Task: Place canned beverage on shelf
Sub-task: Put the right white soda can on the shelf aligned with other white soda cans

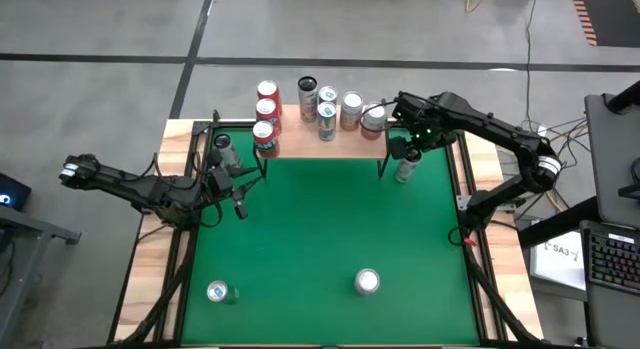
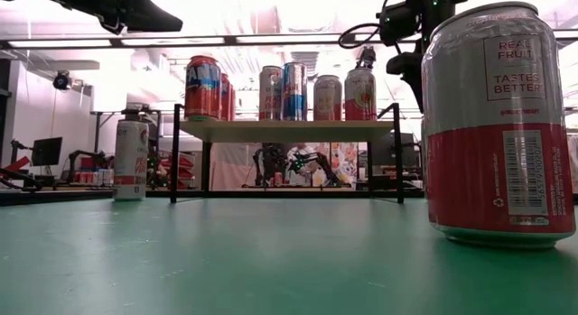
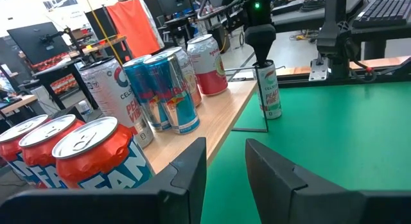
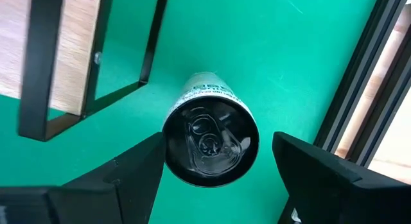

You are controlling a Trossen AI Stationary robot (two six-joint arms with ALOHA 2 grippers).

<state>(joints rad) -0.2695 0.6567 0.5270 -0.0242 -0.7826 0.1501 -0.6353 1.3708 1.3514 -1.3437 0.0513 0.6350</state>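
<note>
Right gripper (image 4: 212,169) fingers wide around slim metal can (image 4: 210,144), left gripper (image 3: 225,166) fingers narrow, empty, beside bare-wood shelf (image 3: 212,118)

Bright overhead lighting; ceiling glare; soft shadows.

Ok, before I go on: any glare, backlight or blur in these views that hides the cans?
Low view: bright ceiling lights backlight the light wood shelf; the big red-and-white can up close looms large. Left wrist view: the red cans nearest the lens look soft. Right wrist view: the dark-topped slim can is clear between the open right gripper.
</note>
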